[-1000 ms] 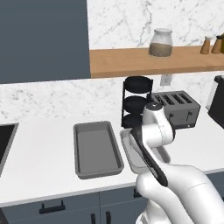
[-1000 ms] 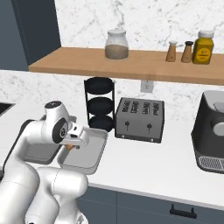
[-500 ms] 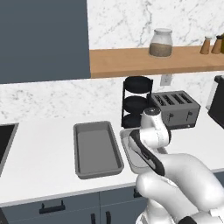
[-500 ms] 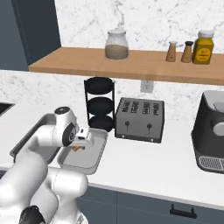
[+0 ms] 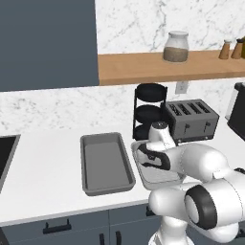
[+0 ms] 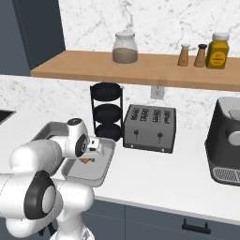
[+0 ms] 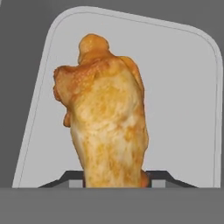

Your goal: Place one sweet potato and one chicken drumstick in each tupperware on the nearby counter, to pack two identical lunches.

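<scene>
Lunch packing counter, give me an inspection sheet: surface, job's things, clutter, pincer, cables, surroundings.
Surface: white counter, dark drawers below.
Job's things: darker tupperware with nothing seen inside; lighter tupperware beside it, under the hand; chicken drumstick over the lighter one. Sweet potato: nothing seen.
Clutter: toaster; black tiered rack; dark appliance at the right.
Pincer: pincer shut on the chicken drumstick, above the lighter tupperware's floor.
Cables: nothing seen; wall outlet behind the toaster.
Surroundings: marble backsplash; wooden shelf with glass jar, two shakers, yellow jar.

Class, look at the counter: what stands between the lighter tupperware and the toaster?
Bare white counter lies between the lighter tupperware and the toaster, as the right base view shows.
</scene>
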{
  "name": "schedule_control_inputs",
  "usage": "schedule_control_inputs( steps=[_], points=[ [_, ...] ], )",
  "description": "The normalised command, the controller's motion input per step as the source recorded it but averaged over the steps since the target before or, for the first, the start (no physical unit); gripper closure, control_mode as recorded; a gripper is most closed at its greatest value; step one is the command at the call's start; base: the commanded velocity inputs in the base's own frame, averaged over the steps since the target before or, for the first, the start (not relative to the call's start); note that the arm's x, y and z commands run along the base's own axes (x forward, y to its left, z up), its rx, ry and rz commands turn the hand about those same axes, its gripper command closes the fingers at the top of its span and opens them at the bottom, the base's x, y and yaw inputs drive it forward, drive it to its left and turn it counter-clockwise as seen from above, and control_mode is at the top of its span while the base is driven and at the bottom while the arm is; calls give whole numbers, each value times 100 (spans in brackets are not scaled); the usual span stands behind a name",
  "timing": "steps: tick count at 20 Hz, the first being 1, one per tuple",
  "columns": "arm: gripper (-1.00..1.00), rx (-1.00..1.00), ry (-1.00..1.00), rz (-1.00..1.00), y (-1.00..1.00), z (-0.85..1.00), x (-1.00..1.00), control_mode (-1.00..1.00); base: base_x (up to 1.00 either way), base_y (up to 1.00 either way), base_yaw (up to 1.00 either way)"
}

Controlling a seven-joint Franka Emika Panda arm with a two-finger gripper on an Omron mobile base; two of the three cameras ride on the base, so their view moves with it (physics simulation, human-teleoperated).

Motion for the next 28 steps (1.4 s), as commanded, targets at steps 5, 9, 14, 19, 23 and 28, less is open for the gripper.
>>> schedule_control_inputs(
  steps=[5,9,14,19,23,28],
  points=[
    [-100,0,-1,2,0,-25,0,-100,0,0,0],
    [-100,0,-15,0,-1,47,-45,-100,0,0,0],
    [-100,0,-22,0,0,88,-95,-100,0,0,0],
    [-100,0,-35,0,-7,50,-100,-100,0,0,0],
    [-100,0,-43,0,-4,36,-100,-100,0,0,0],
    [-100,0,-35,0,0,10,-80,100,-20,-1,0]
  ],
)
